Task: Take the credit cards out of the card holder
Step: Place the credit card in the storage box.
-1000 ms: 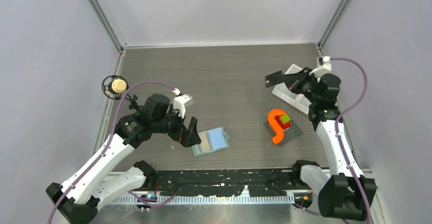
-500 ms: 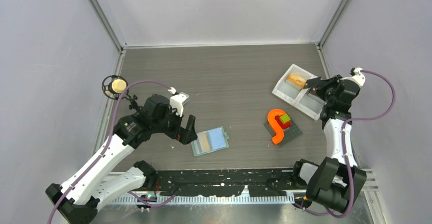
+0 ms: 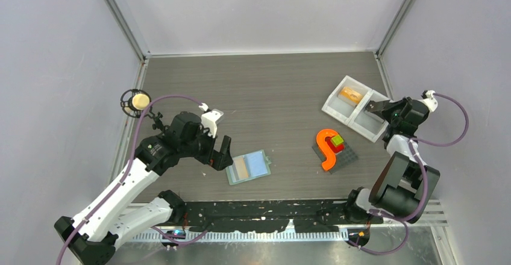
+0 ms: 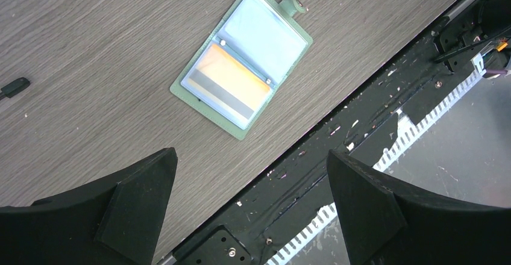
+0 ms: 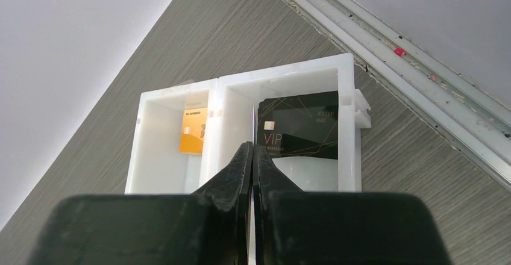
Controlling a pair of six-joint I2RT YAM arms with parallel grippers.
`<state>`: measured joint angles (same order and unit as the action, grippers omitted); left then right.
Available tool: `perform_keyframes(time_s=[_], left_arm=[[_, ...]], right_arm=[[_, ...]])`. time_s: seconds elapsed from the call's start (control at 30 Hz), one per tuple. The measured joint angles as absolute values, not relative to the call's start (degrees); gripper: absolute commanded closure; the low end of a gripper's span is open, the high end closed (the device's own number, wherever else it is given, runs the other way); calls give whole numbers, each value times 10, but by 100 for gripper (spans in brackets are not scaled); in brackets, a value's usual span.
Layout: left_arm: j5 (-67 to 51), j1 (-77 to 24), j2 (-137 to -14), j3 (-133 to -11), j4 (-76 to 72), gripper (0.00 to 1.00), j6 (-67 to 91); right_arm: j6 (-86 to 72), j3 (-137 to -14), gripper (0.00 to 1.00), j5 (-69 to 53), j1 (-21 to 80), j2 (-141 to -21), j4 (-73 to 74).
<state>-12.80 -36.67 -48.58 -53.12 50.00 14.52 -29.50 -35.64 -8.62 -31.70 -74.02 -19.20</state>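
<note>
The card holder (image 3: 248,167) (image 4: 241,60) lies open on the table, sage-green with pale blue pockets. An orange card with a grey stripe (image 4: 224,85) sits in one pocket. My left gripper (image 3: 222,153) (image 4: 253,202) hangs open just left of the holder, touching nothing. My right gripper (image 3: 372,105) (image 5: 252,147) is shut over the white tray (image 3: 328,103) (image 5: 283,72), its tips above the divider, with a thin card edge seen between the fingers. A black VIP card (image 5: 298,126) leans in one compartment just past the fingertips. An orange card (image 3: 349,94) (image 5: 194,131) lies in the other.
A grey plate with an orange S-shape (image 3: 328,150) and a green and red block (image 3: 337,141) stands between holder and tray. A pale ball in a black ring (image 3: 134,101) sits at the left edge. The black base rail (image 4: 337,150) runs close in front of the holder.
The right arm has swung right and folded back, bringing a dark card from above the tray's left side down to the tray. The left gripper shifted slightly.
</note>
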Motion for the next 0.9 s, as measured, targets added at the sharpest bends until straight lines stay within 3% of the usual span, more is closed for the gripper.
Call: perform_keyframes(time_s=[0.5, 0.9], left_arm=[[-129, -367, -486, -531, 500, 1, 145], [-129, -367, -486, -531, 500, 1, 145]], right_arm=[[-340, -329, 95, -103, -319, -845, -363], [-360, -321, 93, -105, -329, -881, -409]])
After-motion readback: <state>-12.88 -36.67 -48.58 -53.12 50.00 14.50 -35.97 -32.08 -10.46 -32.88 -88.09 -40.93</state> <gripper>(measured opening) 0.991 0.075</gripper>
